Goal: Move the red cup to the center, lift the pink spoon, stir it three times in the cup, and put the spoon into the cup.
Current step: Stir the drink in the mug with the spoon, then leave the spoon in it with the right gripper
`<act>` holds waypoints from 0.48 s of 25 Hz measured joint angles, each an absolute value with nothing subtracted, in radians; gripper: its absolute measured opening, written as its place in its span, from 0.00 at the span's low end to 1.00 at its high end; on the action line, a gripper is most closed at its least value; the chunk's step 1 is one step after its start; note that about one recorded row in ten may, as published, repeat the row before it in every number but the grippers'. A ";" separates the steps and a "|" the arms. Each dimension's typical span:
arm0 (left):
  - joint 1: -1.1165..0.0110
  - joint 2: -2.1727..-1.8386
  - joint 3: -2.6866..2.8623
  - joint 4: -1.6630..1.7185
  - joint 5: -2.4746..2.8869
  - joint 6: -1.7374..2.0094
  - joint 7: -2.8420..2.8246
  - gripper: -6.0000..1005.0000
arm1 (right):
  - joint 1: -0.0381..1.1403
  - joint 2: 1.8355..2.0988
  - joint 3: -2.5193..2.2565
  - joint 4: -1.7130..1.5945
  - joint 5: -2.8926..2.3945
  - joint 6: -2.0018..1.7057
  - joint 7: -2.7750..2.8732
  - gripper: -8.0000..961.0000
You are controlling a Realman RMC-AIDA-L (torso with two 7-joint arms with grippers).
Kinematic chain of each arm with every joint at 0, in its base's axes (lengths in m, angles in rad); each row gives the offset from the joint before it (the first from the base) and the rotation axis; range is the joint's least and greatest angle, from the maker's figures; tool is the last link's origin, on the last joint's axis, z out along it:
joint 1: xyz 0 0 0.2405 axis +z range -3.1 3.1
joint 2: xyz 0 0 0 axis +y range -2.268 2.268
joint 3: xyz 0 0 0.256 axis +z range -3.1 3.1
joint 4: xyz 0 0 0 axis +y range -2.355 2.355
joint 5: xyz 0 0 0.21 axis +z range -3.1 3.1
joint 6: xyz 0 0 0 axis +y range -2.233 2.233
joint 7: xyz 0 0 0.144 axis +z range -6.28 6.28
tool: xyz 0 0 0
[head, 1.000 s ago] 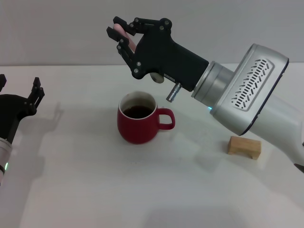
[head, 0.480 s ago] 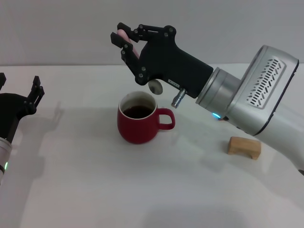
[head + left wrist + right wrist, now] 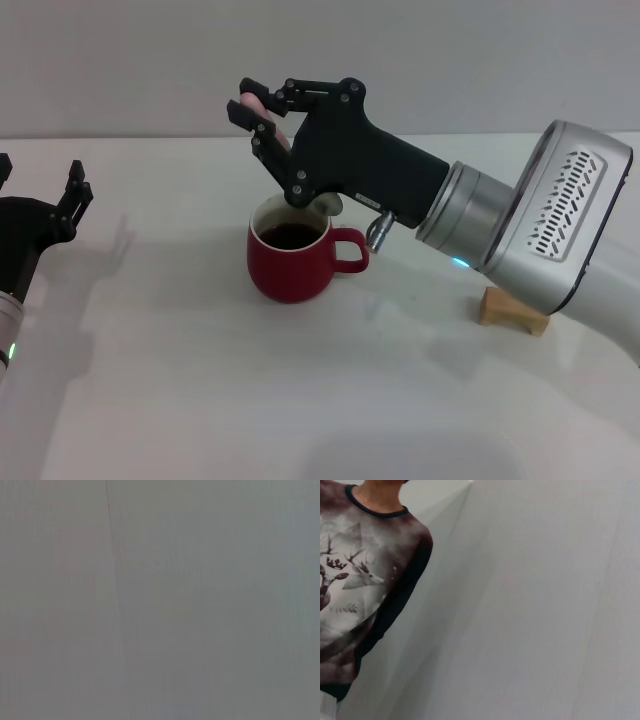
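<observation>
1. A tan wooden block (image 3: 513, 309) lies on the white table (image 3: 200, 380), partly behind the right arm.
2. The red cup (image 3: 292, 258) stands mid-table, dark liquid inside, handle toward the block.
3. Above its rim, the right gripper (image 3: 262, 110) clenches the pink spoon (image 3: 325, 204), metal bowl at the cup's mouth.
4. The left gripper (image 3: 72, 195) waits at the table's left edge, fingers apart.

One red cup (image 3: 291, 262), one pink spoon (image 3: 262, 103), one wooden block (image 3: 513, 308)

White table (image 3: 200, 380), red cup (image 3: 292, 265) mid-table, tan wooden block (image 3: 513, 310) right
</observation>
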State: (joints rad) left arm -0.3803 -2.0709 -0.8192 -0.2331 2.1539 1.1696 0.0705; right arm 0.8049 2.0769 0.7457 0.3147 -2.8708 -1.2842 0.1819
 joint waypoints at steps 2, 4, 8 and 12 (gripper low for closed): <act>-0.380 -2.071 -0.819 -0.233 2.154 1.170 0.071 0.83 | 0.808 2.077 0.750 0.309 -2.872 -1.281 0.179 0.15; -0.383 -2.072 -0.818 -0.233 2.154 1.169 0.071 0.83 | 0.813 2.078 0.760 0.304 -2.869 -1.261 0.179 0.15; -0.386 -2.072 -0.819 -0.233 2.154 1.148 0.070 0.83 | 0.806 2.077 0.769 0.310 -2.867 -1.257 0.178 0.15; -0.388 -2.072 -0.817 -0.233 2.154 1.129 0.070 0.83 | 0.775 2.077 0.807 0.330 -2.865 -1.265 0.160 0.15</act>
